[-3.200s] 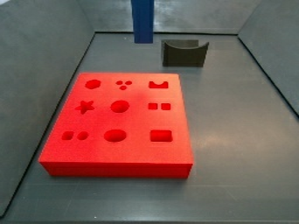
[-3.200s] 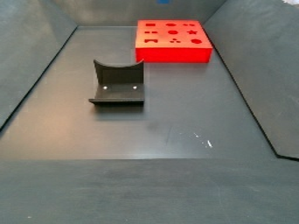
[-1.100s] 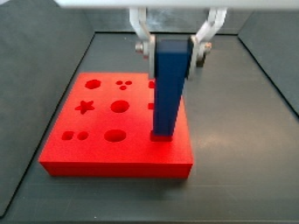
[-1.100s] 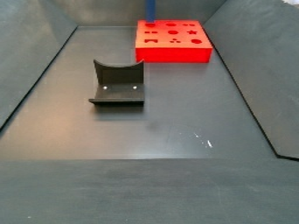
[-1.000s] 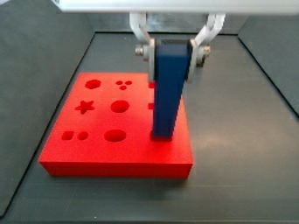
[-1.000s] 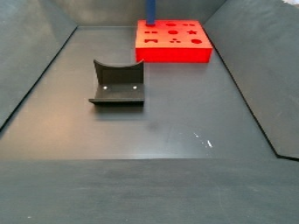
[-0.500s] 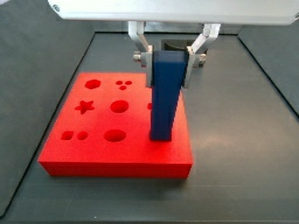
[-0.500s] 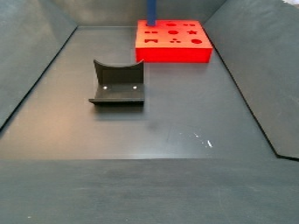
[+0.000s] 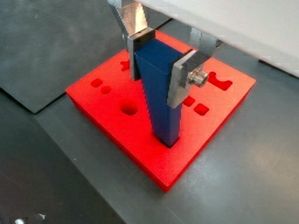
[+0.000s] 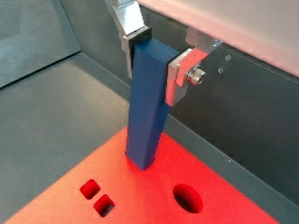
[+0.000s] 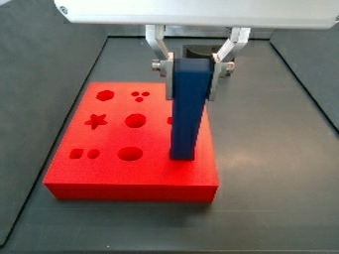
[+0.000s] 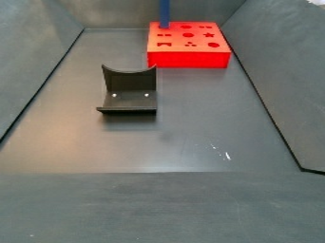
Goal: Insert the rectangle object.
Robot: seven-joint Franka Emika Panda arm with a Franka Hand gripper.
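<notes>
The blue rectangle object stands upright over the red block. Its lower end sits at the rectangular hole near the block's front right; how deep it sits I cannot tell. It also shows in both wrist views. My gripper is shut on the bar's upper end, its silver fingers pressed on two opposite faces. In a side view only a sliver of the bar shows above the red block; the gripper is out of frame there.
The dark fixture stands on the grey floor away from the red block. It is partly hidden behind the gripper in a side view. Grey walls enclose the floor. The red block has star, round and square holes.
Over the last second the gripper and bar barely moved in the side view. Earlier the bar came down from high above to the block.
</notes>
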